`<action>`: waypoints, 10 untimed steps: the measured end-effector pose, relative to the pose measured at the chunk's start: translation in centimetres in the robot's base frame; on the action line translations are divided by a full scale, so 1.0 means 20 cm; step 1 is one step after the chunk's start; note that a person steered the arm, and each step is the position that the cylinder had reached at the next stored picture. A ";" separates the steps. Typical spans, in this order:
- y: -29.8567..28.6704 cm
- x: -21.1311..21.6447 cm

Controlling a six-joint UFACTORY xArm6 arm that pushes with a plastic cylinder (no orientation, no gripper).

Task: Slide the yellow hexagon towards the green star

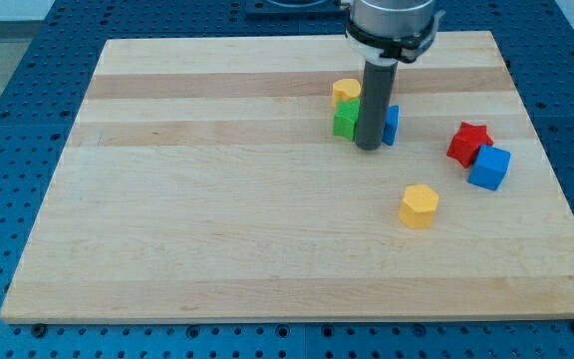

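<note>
The yellow hexagon (419,205) lies alone on the wooden board (217,219), right of centre and towards the view's bottom. The green block (345,121), whose star shape is partly hidden by the rod, sits in the upper middle. My tip (369,149) rests on the board just right of the green block, between it and a blue block (392,125). The tip is up and to the left of the yellow hexagon, well apart from it.
A second yellow block (345,91) sits directly above the green one, touching it. A red star (467,143) and a blue cube (489,167) sit together at the view's right. A blue perforated table surrounds the board.
</note>
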State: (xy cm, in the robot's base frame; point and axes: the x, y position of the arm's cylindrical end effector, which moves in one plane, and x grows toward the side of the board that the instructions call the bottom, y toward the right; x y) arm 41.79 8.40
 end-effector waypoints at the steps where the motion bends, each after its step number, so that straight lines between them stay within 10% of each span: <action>1: 0.00 0.18; 4: 0.02 0.77; 7: 0.31 0.71; 10: -0.15 0.60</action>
State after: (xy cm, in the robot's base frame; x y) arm 53.89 5.47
